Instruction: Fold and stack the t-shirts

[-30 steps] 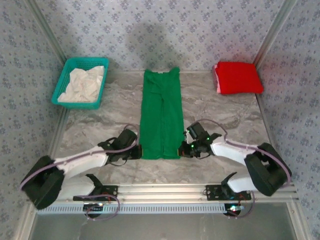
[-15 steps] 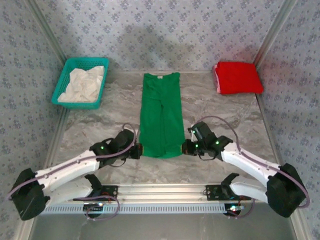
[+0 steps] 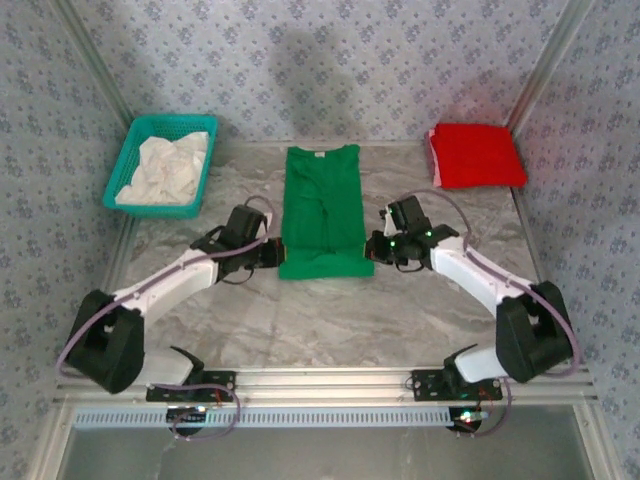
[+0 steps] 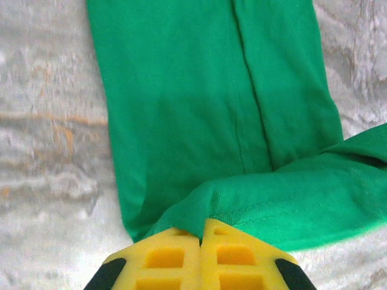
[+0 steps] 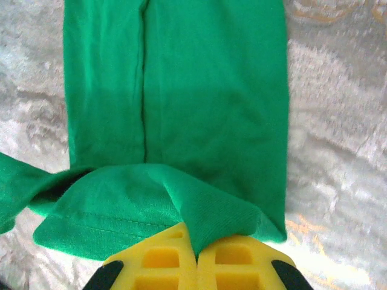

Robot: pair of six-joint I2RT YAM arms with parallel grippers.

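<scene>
1. From above, the green t-shirt (image 3: 322, 205) lies as a narrow strip in the middle of the surface (image 3: 330, 320), with its collar at the far side. The left end effector (image 3: 275, 252) and the right end effector (image 3: 374, 248) are each closed on one near corner of it, and they hold the hem over the lower layer. The red t-shirt (image 3: 476, 155) sits folded at the far right corner, well apart. In my judgement the step is to fold the strip in half. Both arms should go toward the collar at the same pace, so that the fold line lies straight across.

2. In the left wrist view, the yellow fingers (image 4: 163, 260) are pressed together on the left corner of the hem (image 4: 284, 208). The hem arches above the flat cloth and seems to sag toward the right. A light pull outward between the two arms would probably hold this edge straight, but too much pull could drag the lower layer.

3. In the right wrist view, the fingers pinch the right corner, and the cloth is a little bunched there. It seems best to bring the hem down low, match its side edge with the edge below, and release only when it rests flat.
</scene>
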